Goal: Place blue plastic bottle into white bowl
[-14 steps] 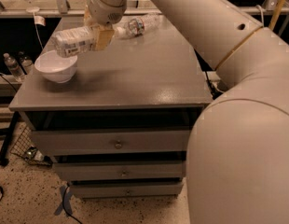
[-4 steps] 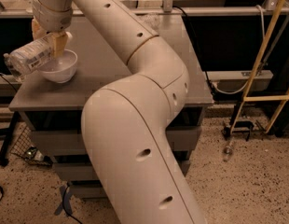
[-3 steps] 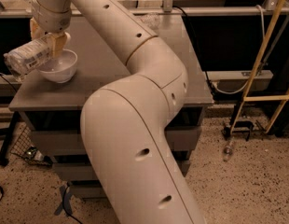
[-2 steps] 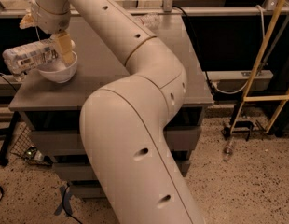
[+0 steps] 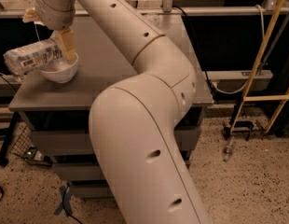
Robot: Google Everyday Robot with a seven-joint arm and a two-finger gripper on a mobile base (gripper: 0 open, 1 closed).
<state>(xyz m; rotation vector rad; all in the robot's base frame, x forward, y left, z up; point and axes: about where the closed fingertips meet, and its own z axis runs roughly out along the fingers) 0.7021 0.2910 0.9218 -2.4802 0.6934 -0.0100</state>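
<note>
The blue plastic bottle (image 5: 30, 59) lies on its side, one end resting in the white bowl (image 5: 60, 72) and the rest sticking out to the left past the rim. The bowl stands at the left of the grey table (image 5: 102, 78). My gripper (image 5: 49, 35) is just above the bowl and bottle, open. One tan finger (image 5: 67, 43) hangs beside the bottle's right end over the bowl, and the other (image 5: 29, 16) is spread up and to the left, clear of the bottle.
My large arm (image 5: 144, 125) fills the middle of the view and hides much of the table. The table has drawers (image 5: 56, 141) below. A yellow frame (image 5: 263, 55) stands at the right, with a small bottle (image 5: 227, 149) on the floor.
The gripper carried the bottle left to the bowl. The fingers then spread apart and let it go. The bottle has tipped flatter and rests on the bowl.
</note>
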